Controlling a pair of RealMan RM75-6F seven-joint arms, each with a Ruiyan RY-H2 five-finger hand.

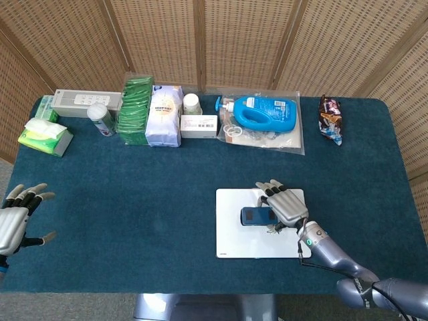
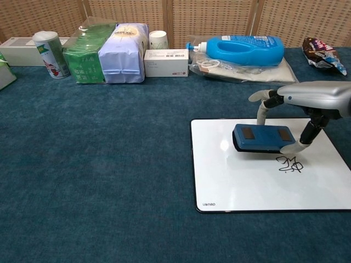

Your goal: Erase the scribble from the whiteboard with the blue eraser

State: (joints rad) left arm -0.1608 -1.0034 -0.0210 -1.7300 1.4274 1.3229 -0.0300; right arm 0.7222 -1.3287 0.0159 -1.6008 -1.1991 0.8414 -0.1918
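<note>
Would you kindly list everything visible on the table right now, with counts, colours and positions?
whiteboard: 1, white, front right of the table.
scribble: 1, black, on the whiteboard.
blue eraser: 1, just behind the scribble.
detergent bottle: 1, blue, lying at the back on a clear bag.
snack packet: 1, dark, back right.
white box: 1, back centre.
paper cup: 1, behind the box.
white pouch: 1, back left.
green pack: 1, beside the pouch.
can: 1, back left.
long white box: 1, back left.
tissue pack: 1, green, far left.
right hand: holds the eraser.
left hand: front left, fingers spread.

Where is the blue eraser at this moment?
In the chest view, the blue eraser is over the whiteboard, held by the right hand, just behind the scribble.
</note>
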